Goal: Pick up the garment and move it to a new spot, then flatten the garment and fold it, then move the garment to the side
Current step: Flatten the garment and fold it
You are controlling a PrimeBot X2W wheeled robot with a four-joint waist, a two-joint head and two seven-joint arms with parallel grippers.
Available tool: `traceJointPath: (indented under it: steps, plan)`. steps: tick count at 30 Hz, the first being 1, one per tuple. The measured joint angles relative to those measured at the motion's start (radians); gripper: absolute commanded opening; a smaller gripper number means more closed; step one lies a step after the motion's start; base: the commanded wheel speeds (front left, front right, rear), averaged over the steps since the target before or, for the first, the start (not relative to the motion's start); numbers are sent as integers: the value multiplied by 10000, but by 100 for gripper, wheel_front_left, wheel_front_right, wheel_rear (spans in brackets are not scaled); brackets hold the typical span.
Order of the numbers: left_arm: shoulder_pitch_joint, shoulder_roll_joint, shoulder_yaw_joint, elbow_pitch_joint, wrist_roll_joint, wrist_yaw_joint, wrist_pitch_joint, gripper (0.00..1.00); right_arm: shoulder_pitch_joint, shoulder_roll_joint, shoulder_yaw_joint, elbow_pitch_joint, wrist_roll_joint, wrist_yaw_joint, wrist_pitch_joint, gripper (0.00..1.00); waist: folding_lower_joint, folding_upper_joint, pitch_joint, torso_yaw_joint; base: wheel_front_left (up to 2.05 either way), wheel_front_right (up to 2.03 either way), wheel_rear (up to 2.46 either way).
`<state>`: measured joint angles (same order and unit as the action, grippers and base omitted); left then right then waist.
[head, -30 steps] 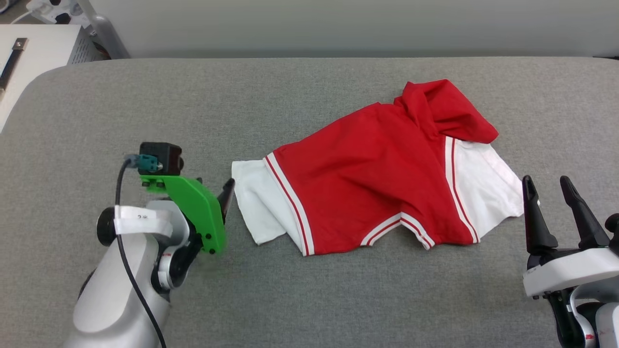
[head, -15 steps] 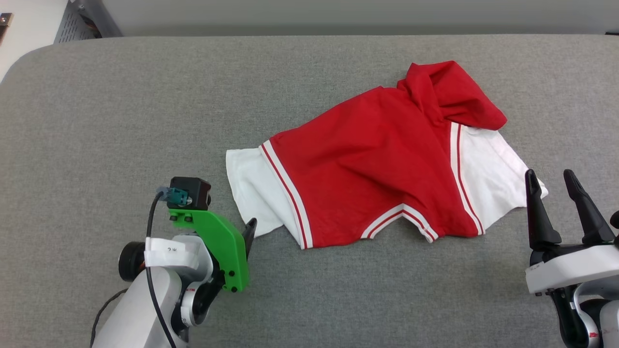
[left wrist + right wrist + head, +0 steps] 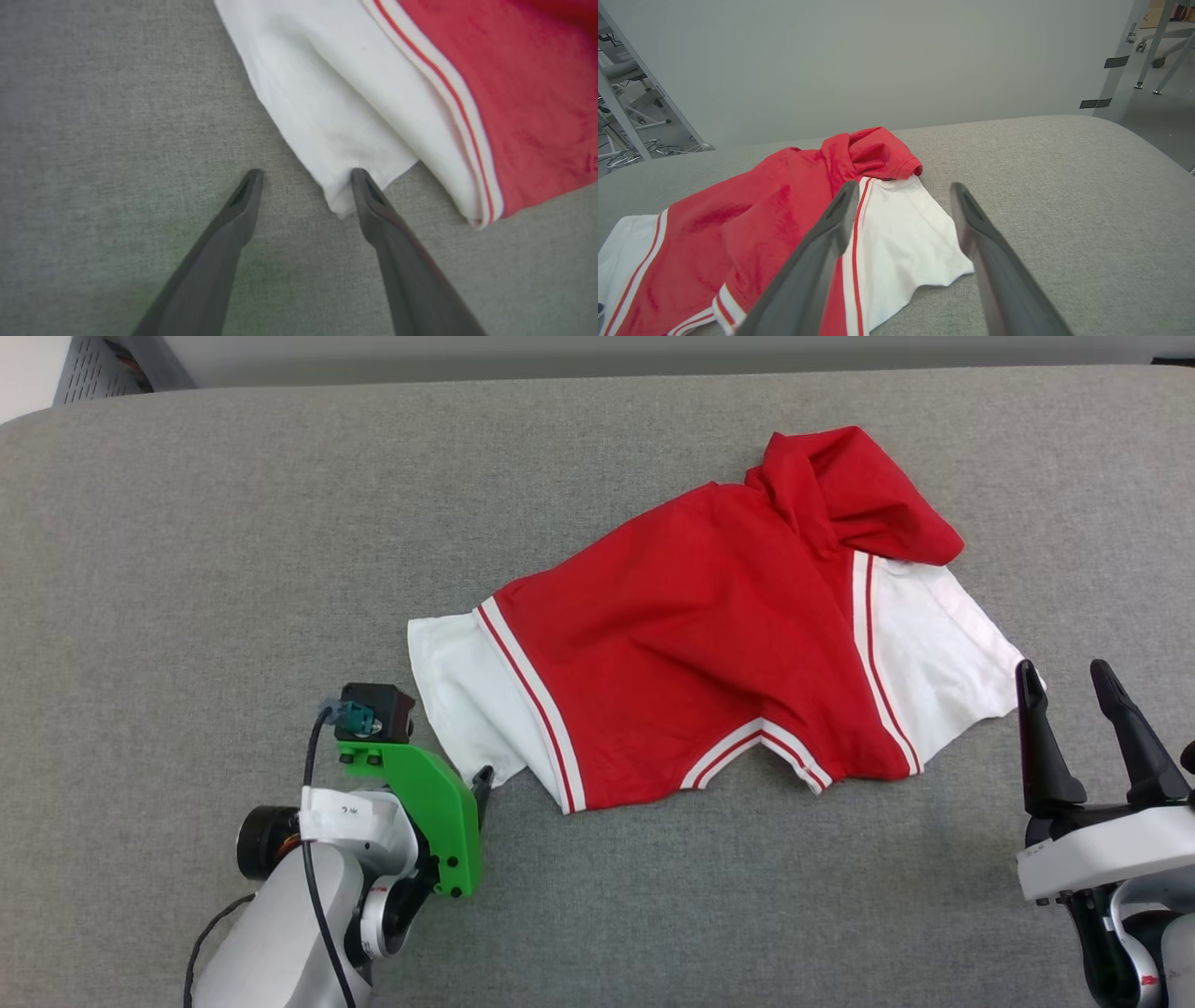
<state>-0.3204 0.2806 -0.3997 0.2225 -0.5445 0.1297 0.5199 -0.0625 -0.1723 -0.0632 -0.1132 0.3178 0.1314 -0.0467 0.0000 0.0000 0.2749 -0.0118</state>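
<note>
The garment [image 3: 709, 644] lies rumpled on the grey tabletop [image 3: 233, 523], right of its middle, its red body between two white sleeves and one red fold bunched toward the far edge; the left claw [image 3: 306, 173] stands wide and empty, one fingertip at the corner of the left sleeve [image 3: 327, 116]; the right claw [image 3: 1064, 670], also wide and empty, is just beside the right sleeve [image 3: 934, 653], near the tabletop's right edge.
</note>
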Motion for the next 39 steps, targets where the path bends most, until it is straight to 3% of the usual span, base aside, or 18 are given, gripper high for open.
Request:
traceJointPath:
  steps: [3, 4, 5, 6, 13, 18, 24, 31, 39]
  plan:
    - [-127, 4, -201, 209, 52, -134, 58, 100, -11, -4, -6, -13, 0, 0, 27, 100, 0, 0, 56, -34, 0, 0, 0]
    - [-162, 13, -267, 276, 79, -207, 96, 77, -12, -10, -10, -13, 0, 0, 27, 100, 0, 0, 66, -43, 0, 0, 0]
    - [-197, 17, -326, 330, 82, -236, 123, 25, -12, -12, -12, -13, 0, 0, 29, 100, 0, 0, 65, -45, 0, 0, 0]
    - [-250, 17, -385, 405, 82, -303, 134, 0, -12, -12, -13, -13, 0, 0, 29, 100, 0, 0, 55, -45, 0, 0, 0]
    - [-284, -240, -466, 788, -13, -468, -113, 0, -14, -98, -67, 81, -2, 0, 182, 100, 0, 0, -191, 17, 0, 0, 0]
    - [-12, -121, -173, 324, -123, -416, -399, 0, -68, -568, -232, 364, -33, 0, 1168, 100, 0, 0, -401, 147, 0, 0, 0]
    - [278, 782, 282, -1304, -332, -288, -140, 0, -875, -1097, -608, 966, 207, 2, 3996, 100, 0, 0, -470, 306, 0, 0, 0]
    - [793, 1358, 545, -3319, -476, 38, 495, 0, -2261, -1381, -869, 1726, 385, 0, 7578, 100, 0, 0, -208, 456, 0, 0, 0]
    - [926, 1438, 499, -4374, -462, 171, 715, 0, -3601, -1532, -895, 2683, 253, 0, 9643, 100, 0, 0, 222, 705, 0, 0, 0]
